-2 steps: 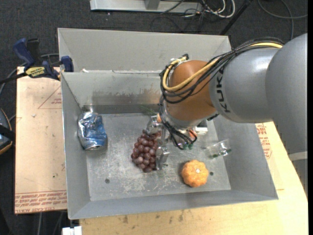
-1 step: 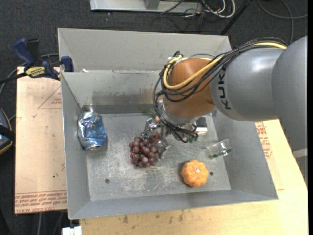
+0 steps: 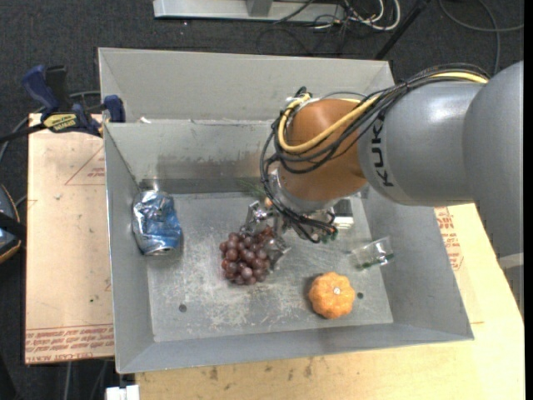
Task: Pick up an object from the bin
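hand (image 3: 268, 228) over purple grape bunch (image 3: 244, 259), centre

I have 1 camera to work from. It sits above the grey bin (image 3: 123, 223) and looks down into it, tipped somewhat to one side, so the far wall shows broad and the near wall shows as a narrow strip. It is close: the bin takes up most of the frame, with dark floor (image 3: 83, 15) along the top. The arm (image 3: 441, 148) enters from my right, nearer the lens than the bin, so it looms large.
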Controlling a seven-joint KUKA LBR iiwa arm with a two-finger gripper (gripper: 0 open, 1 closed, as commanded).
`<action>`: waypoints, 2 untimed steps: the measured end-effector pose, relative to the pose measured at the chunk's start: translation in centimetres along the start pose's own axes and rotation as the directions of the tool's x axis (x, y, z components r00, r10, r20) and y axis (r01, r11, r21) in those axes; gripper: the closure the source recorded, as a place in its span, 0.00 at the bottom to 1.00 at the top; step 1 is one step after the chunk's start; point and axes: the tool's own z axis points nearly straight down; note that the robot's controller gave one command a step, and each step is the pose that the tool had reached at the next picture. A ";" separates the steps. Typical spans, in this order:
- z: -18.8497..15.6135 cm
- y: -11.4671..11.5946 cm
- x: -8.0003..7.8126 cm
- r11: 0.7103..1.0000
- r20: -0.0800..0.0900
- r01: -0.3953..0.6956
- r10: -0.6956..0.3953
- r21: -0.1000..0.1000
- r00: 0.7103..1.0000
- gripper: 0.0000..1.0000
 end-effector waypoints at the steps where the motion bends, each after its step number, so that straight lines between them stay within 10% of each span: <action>1: -0.2 0.0 0.0 1.000 -0.003 -0.001 0.001 -0.001 1.000 1.00; 2: -0.8 0.0 0.0 1.000 -0.014 -0.001 0.001 -0.003 1.000 1.00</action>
